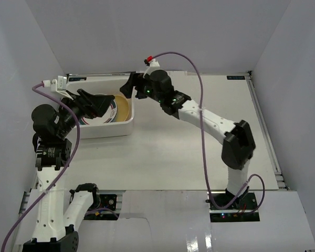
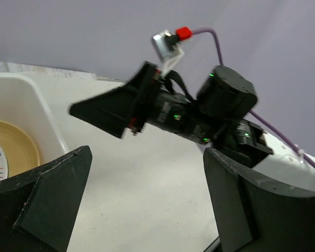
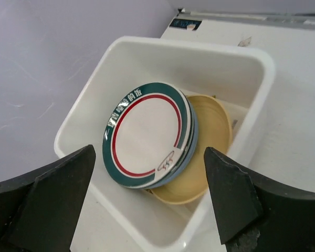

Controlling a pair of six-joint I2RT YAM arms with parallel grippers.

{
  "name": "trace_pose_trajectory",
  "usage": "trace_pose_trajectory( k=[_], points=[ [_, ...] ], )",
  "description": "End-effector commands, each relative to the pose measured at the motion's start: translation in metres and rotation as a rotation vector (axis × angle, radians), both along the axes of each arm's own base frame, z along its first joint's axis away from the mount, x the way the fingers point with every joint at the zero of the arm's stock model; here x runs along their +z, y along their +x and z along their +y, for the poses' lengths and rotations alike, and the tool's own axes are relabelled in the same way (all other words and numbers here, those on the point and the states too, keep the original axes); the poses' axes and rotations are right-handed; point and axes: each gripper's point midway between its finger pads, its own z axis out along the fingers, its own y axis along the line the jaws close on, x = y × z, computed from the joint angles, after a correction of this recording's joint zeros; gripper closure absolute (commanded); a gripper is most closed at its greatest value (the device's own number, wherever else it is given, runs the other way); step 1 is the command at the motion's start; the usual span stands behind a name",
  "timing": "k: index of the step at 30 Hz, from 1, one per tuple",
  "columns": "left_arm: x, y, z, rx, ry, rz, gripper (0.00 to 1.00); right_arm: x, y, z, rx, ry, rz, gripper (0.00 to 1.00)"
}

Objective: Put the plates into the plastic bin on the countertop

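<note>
Over on the left, the left gripper hangs above the left half of the plastic bin, its fingers spread wide with nothing between them. The bin sits at the far left of the countertop. Inside it lies a green-ringed plate with a red circle. It sits on a light blue plate, and both overlap a plain yellow plate nearer the bin's right wall. I count three; whether more lie underneath I cannot tell. Next along, the right gripper is moving fast well above the bin's right end, fingers also wide apart and empty, looking down on the pile. The two grippers are close to each other over the bin. From above I see no plate lying outside it. To my eye this is the letting-go end of a placement, and the job looks close to finished. The next move calls for the right arm to stay clear of the rim and move away from its neighbour, without nudging the overlapped pile, then seek any plate left out of sight
</note>
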Motion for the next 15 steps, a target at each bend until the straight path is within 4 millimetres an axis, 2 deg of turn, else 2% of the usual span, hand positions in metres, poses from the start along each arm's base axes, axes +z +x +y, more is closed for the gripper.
trace_pose_trajectory(
  k=[1,2,3,4,5,6,7,9,10,12,13,14,15],
  points=[
    [0.034,-0.028,-0.014,-0.095,-0.001,-0.088,0.02,0.103,-0.031,-0.061,-0.068,0.106,-0.247,0.10],
    [0.035,-0.028,-0.014,-0.096,0.004,-0.096,0.02,0.102,-0.039,-0.076,-0.083,0.081,-0.276,0.10],
    [0.037,-0.030,-0.015,-0.102,0.009,-0.104,0.02,0.056,-0.048,-0.091,-0.085,0.000,-0.236,0.10],
    [0.038,-0.034,-0.017,-0.117,0.019,-0.114,0.02,0.082,-0.067,-0.119,-0.114,0.035,-0.287,0.10],
    [0.038,-0.035,-0.018,-0.131,0.031,-0.123,0.02,0.075,-0.078,-0.135,-0.121,0.015,-0.290,0.10],
    [0.039,-0.038,-0.020,-0.144,0.038,-0.136,0.02,0.064,-0.103,-0.162,-0.111,-0.002,-0.300,0.10],
    [0.039,-0.041,-0.022,-0.167,0.050,-0.143,0.02,0.049,-0.121,-0.174,-0.068,-0.043,-0.275,0.10],
    [0.040,-0.042,-0.023,-0.173,0.071,-0.162,0.02,0.041,-0.149,-0.201,-0.041,-0.070,-0.295,0.10],
    [0.041,-0.044,-0.025,-0.181,0.074,-0.169,0.02,0.042,-0.168,-0.232,-0.075,-0.072,-0.310,0.10],
    [0.041,-0.047,-0.033,-0.220,0.085,-0.192,0.02,0.046,-0.182,-0.266,-0.139,-0.072,-0.327,0.10],
    [0.037,-0.046,-0.035,-0.227,0.088,-0.189,0.02,0.060,-0.194,-0.295,-0.210,-0.030,-0.370,0.10],
    [0.036,-0.046,-0.039,-0.237,0.089,-0.191,0.02,0.057,-0.198,-0.309,-0.241,-0.042,-0.373,0.10],
    [0.033,-0.044,-0.040,-0.244,0.096,-0.192,0.02,0.068,-0.208,-0.327,-0.275,-0.002,-0.413,0.10]
  ],
)
